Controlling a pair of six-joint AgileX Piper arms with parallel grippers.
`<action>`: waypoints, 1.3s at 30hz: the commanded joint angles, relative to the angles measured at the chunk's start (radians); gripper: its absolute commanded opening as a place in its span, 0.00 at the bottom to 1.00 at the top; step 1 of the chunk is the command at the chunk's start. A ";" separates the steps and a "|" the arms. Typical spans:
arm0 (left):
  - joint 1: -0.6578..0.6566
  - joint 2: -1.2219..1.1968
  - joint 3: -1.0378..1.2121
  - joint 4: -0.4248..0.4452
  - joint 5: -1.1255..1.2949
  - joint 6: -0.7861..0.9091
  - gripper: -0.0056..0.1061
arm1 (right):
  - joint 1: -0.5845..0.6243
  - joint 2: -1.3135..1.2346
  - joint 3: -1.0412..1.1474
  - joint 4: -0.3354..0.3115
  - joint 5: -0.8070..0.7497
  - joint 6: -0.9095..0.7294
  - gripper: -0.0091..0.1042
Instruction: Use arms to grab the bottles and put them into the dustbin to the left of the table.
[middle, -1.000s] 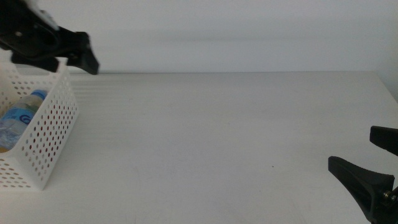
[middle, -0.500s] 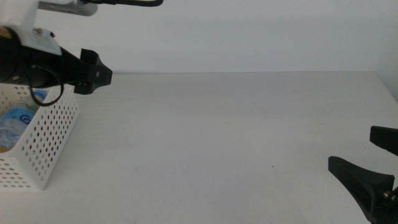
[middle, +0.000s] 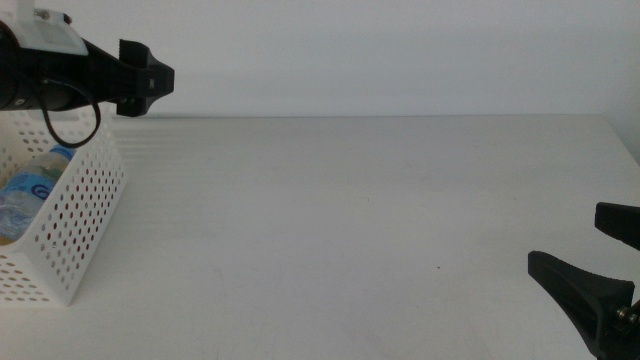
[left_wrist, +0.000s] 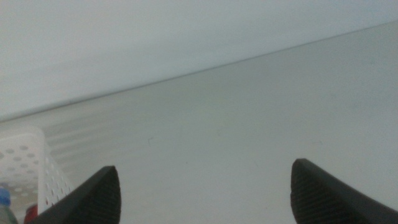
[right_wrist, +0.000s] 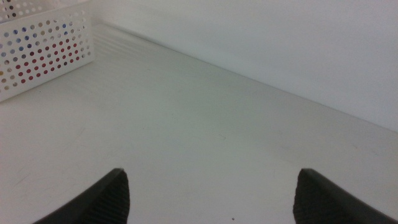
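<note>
While the left gripper (middle: 150, 78) hangs in the air above the far left corner of the table (middle: 350, 220), just over the far rim of the dustbin (middle: 85, 215), its two dark jaws stand wide apart in the left wrist view and grasp nothing; the right gripper (middle: 610, 270) waits in the air at the near right corner of the table, its jaws also spread and empty.

The dustbin, a white basket with round holes in its walls, stands at the left edge of the table; inside it lies the small water bottle (middle: 30, 190) with a blue cap and a blue label, its cap toward the far wall. Through the holes of the side wall I see red colour, and in the left wrist view a small red part (left_wrist: 31, 213) shows beside the blue cap (left_wrist: 5, 198), but I cannot tell which thing it is; at the bottom of the basket, below the water bottle, a little yellow-orange shows, too small to name.
</note>
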 joint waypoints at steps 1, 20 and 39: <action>-0.003 -0.026 -0.026 -0.023 -0.084 -0.010 0.86 | -0.006 0.000 -0.029 -0.011 -0.070 -0.012 0.74; -0.003 -0.028 -0.026 -0.020 -0.291 -0.028 0.86 | -0.006 0.000 -0.029 -0.010 -0.070 -0.012 0.74; -0.003 -0.113 0.138 0.016 -0.279 -0.028 0.86 | -0.008 0.000 -0.023 -0.063 -0.061 -0.012 0.74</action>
